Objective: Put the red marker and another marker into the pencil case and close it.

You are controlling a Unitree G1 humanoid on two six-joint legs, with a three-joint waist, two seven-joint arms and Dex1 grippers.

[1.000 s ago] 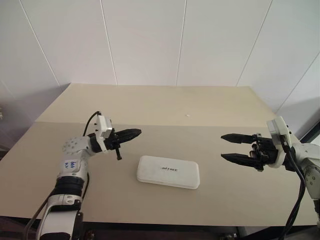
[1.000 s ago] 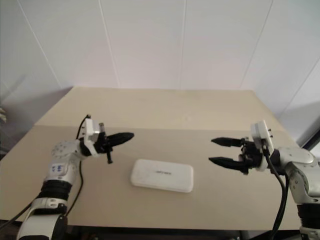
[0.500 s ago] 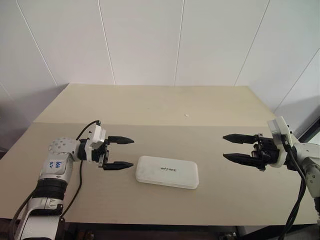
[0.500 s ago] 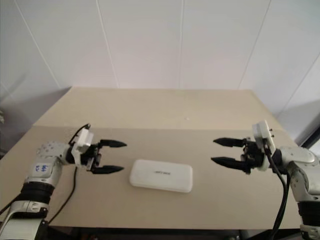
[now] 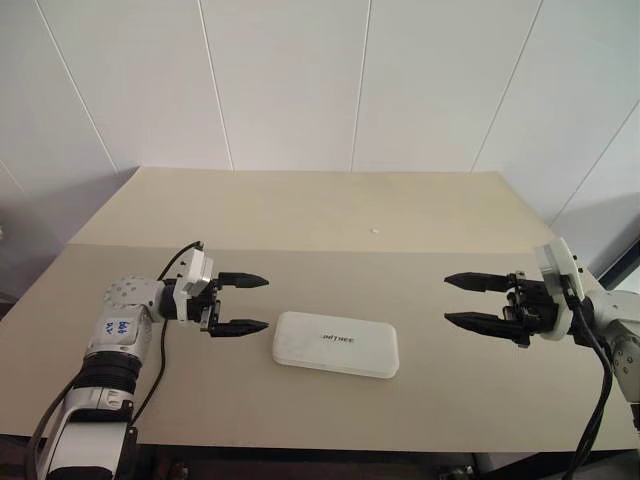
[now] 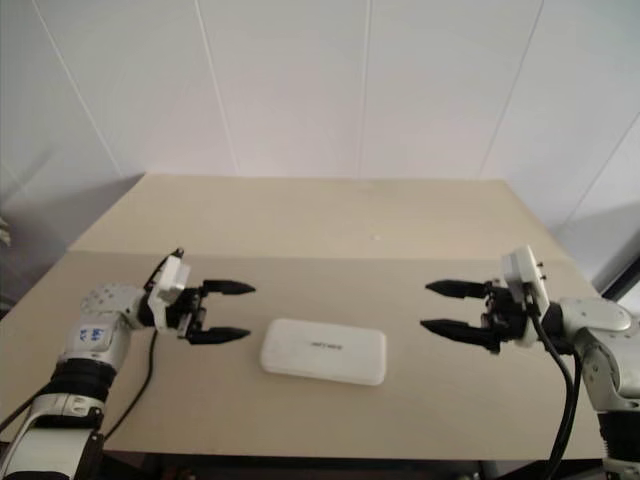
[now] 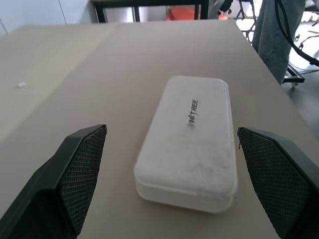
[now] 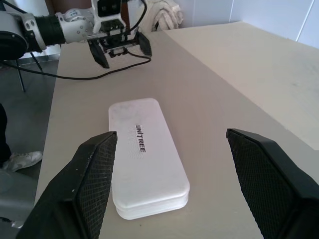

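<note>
The pencil case (image 5: 336,344) lies shut on the desk (image 5: 300,215), long axis running between my hands. My left hand (image 5: 243,303), fingers wide, is nearer; my right hand (image 5: 468,299), also wide, stands farther. Markers are presumably inside.

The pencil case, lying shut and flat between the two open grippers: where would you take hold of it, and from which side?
Probably across its narrow width at one short end. The pencil case lies flat, lid up, its long axis running between the left gripper and the right gripper. Either could slide in level from its own side, jaws spanning the long edges near the rounded corners.
</note>
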